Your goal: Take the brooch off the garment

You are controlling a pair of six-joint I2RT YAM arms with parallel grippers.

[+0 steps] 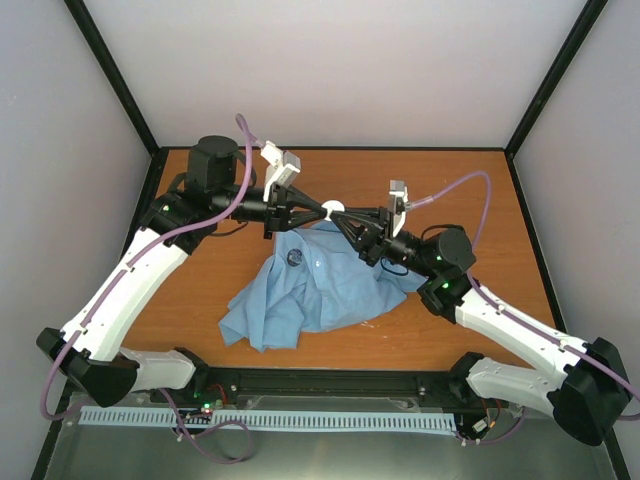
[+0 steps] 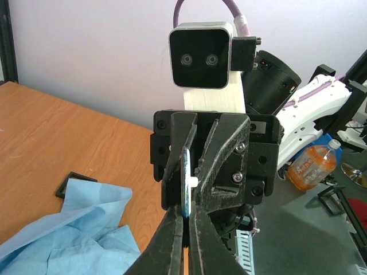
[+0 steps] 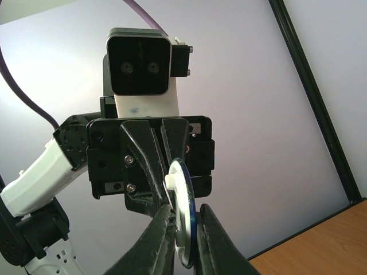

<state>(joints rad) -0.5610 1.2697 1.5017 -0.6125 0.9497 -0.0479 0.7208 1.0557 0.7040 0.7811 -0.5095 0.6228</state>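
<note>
The brooch (image 3: pixel 182 200), white-backed with a dark blue rim, we find pinched from both sides by the left gripper (image 1: pixel 322 210) and the right gripper (image 1: pixel 344 214), each closed almost flat on it. It sits above the far edge of the garment (image 1: pixel 320 290), where we also see a dark disc (image 1: pixel 295 257).

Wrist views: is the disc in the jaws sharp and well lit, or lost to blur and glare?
Left wrist: disc edge-on, crisp, evenly lit; the nearest jaw tips at the bottom go soft. Right wrist: its white face is bright but not blown out; the black jaws read dark, with little detail. No glare in either.
</note>
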